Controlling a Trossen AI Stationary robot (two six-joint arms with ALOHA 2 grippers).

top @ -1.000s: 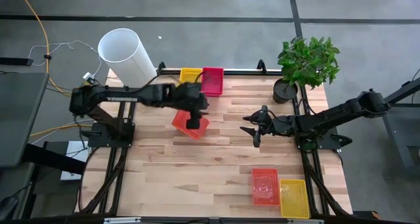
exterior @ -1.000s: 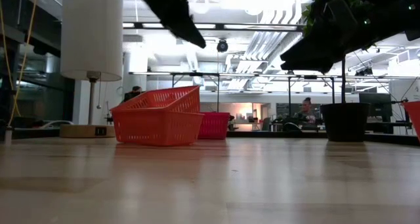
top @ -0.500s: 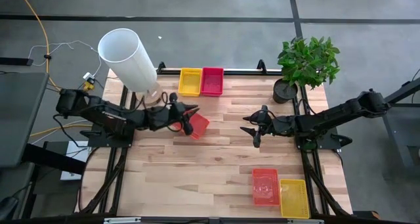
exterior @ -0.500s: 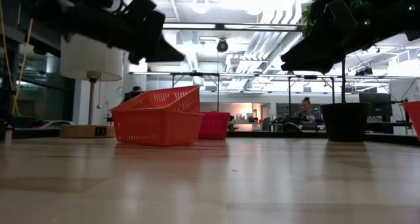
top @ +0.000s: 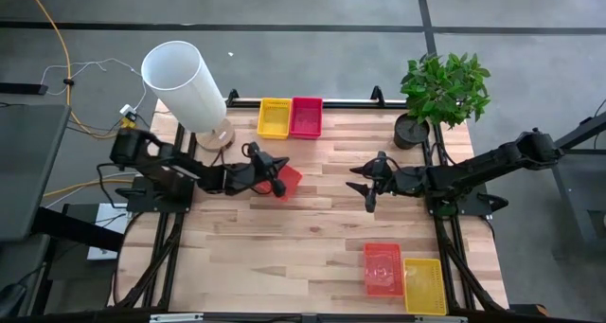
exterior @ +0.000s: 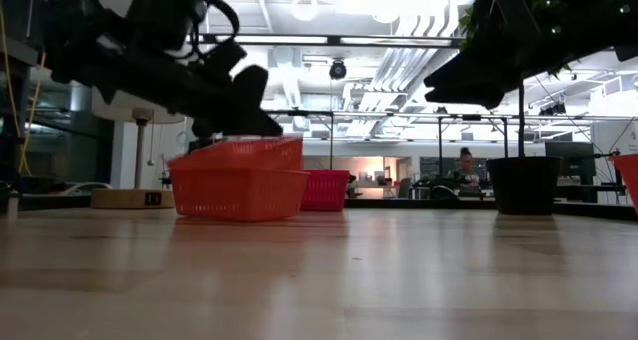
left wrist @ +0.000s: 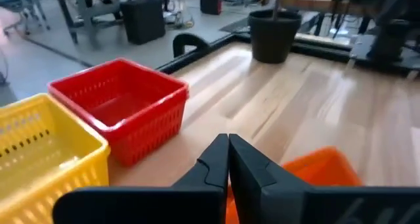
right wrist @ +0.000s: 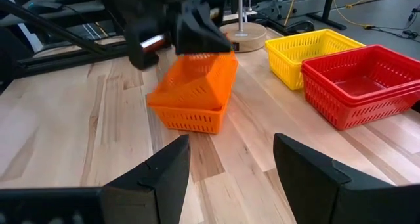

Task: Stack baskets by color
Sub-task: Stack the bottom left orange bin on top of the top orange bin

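The left gripper (top: pixel 269 173) has dropped from above the stack to the top of its far side within the last second, and its fingers (left wrist: pixel 228 159), which stood part open then, are now pressed fully together at the rim of the upper orange plastic mesh basket (right wrist: pixel 194 86). Whether a thin strip of mesh is pinched between them or they merely bear on the rim cannot be told. That basket lies inside a second orange one, left of the centre of the wooden table (top: pixel 312 228). In the low view it was cocked up at one end a moment ago and now sits lower and nearer level, though the right wrist view shows it still canted. This suggests the nesting of the orange pair is being finished rather than a new basket fetched. The right gripper (right wrist: pixel 230 163) has not moved: it hangs right of the table's centre, fingers part open and empty, facing the stack. A yellow mesh basket (top: pixel 275 117) and a red mesh basket (top: pixel 306 116) stand touching at the far edge. Another orange basket (top: pixel 383 268) and another yellow one (top: pixel 424 285) sit together at the near right corner, not yet joined to their colours.
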